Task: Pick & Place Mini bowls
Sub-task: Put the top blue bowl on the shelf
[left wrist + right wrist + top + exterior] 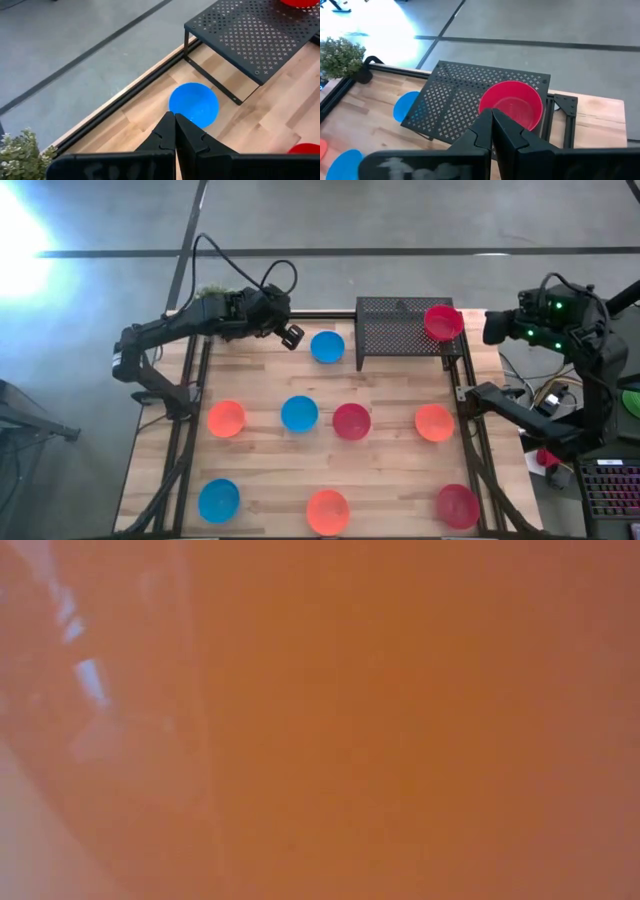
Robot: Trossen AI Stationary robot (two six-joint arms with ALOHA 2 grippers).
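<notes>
The right hand (492, 116) is hanging clenched and empty over the red bowl (442, 322) sitting on the rack (400, 327) at the counter's (390, 470) one o'clock. The left hand (291, 336), also clenched, is hovering near a blue bowl (327, 346) at twelve.

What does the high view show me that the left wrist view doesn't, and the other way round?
Only the high view shows the right gripper off the table's right edge, the two orange bowls in the middle row, and the front row of bowls. Only the left wrist view shows the left gripper shut and empty. Both show the blue bowl beside the black mesh rack, the red bowl on the rack, and the small plant.
</notes>
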